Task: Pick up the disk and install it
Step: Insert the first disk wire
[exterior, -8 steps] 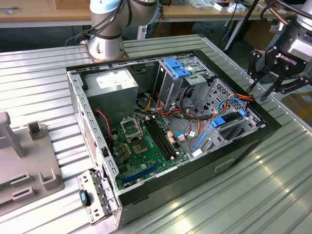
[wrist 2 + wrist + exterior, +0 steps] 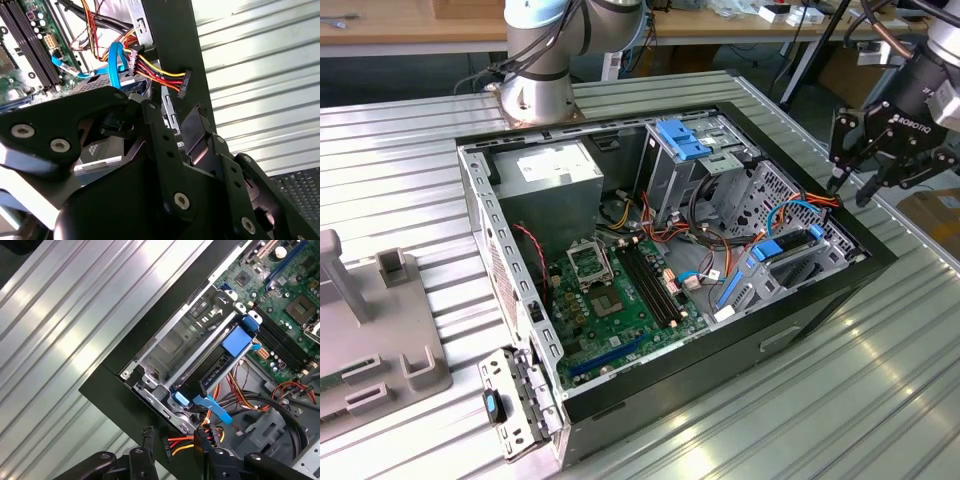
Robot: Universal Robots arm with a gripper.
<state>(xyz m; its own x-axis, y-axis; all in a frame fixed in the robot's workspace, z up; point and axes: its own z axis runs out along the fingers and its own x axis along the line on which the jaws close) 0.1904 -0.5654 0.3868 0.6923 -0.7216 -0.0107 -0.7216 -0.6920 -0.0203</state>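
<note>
We saw the end effector (image 2: 850,186) open and holding nothing, up by the edge of the computer case (image 2: 800,322) on the worktop (image 2: 885,400). The disk (image 2: 215,371) sat inside the metal cage (image 2: 170,347), under the blue latch (image 2: 235,340).

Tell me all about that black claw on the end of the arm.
The gripper is black, seemingly metal and hard plastic, with two jointed fingers held by bolts. The fingers stand apart and hold nothing. It hangs tips down over the open computer case, above its rim at the exterior view's right, touching nothing visible. In the second wrist view, red, yellow and orange cables run close by the tips.
</note>
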